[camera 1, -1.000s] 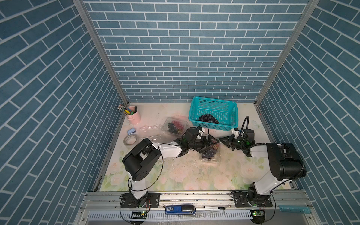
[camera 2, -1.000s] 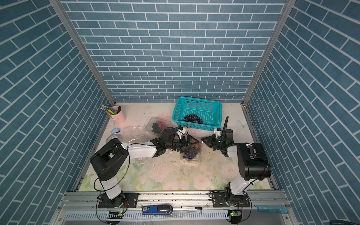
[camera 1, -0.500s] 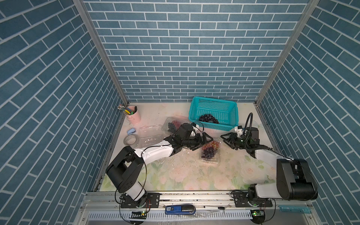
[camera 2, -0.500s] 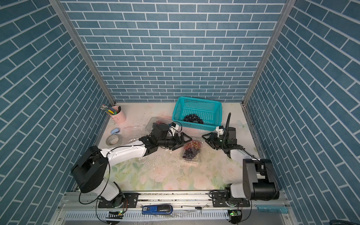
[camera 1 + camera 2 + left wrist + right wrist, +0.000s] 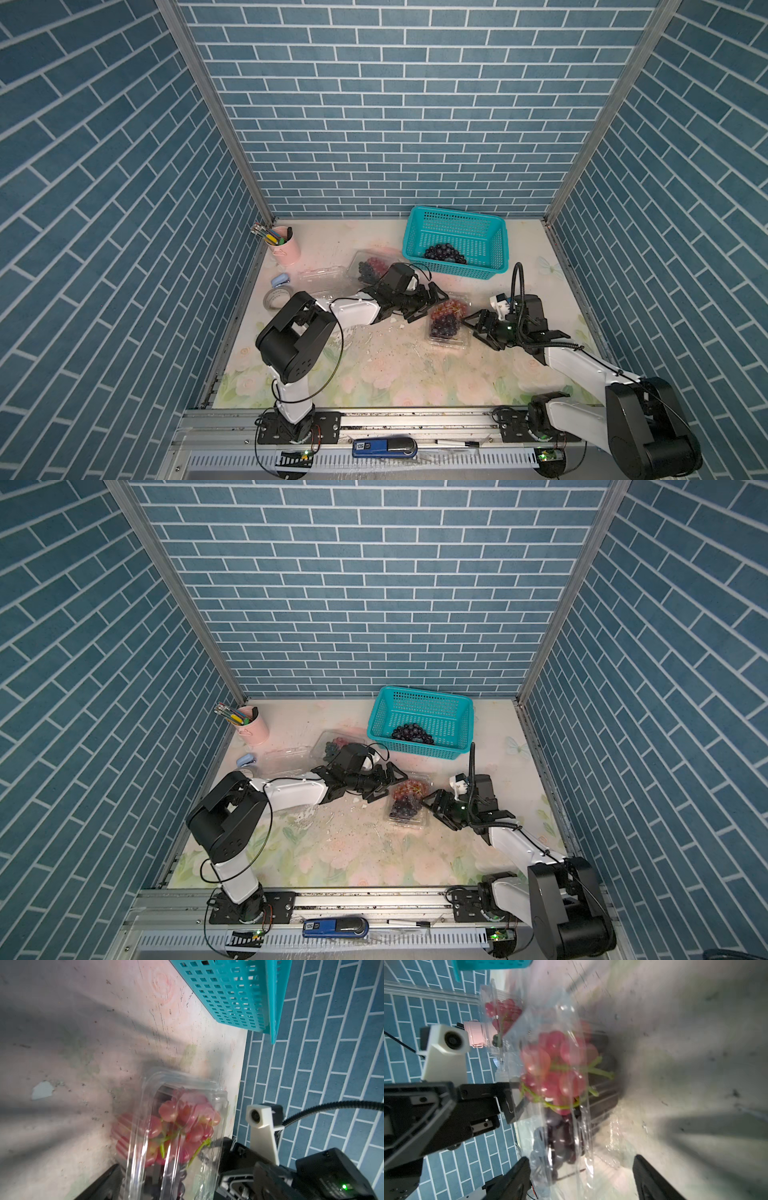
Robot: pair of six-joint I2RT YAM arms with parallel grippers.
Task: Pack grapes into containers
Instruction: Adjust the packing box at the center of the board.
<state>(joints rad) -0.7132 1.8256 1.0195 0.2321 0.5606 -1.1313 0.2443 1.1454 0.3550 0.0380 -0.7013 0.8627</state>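
Grapes (image 5: pixel 370 266) look about two-thirds packed. Leftmost, one clear container (image 5: pixel 322 275) lies empty, and the next container (image 5: pixel 353 259) holds a mixed bunch. The left gripper (image 5: pixel 432 308), spread wide, grips nothing just beside the third container (image 5: pixel 451 338), which is loaded with red and dark fruit. The right gripper (image 5: pixel 471 330), jaws apart, is empty too. A dark bunch (image 5: pixel 444 252) waits in the teal basket (image 5: pixel 494 249).

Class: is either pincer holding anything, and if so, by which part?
Nothing is held: left pincer and right pincer both stand open, flanking the grape-filled container.
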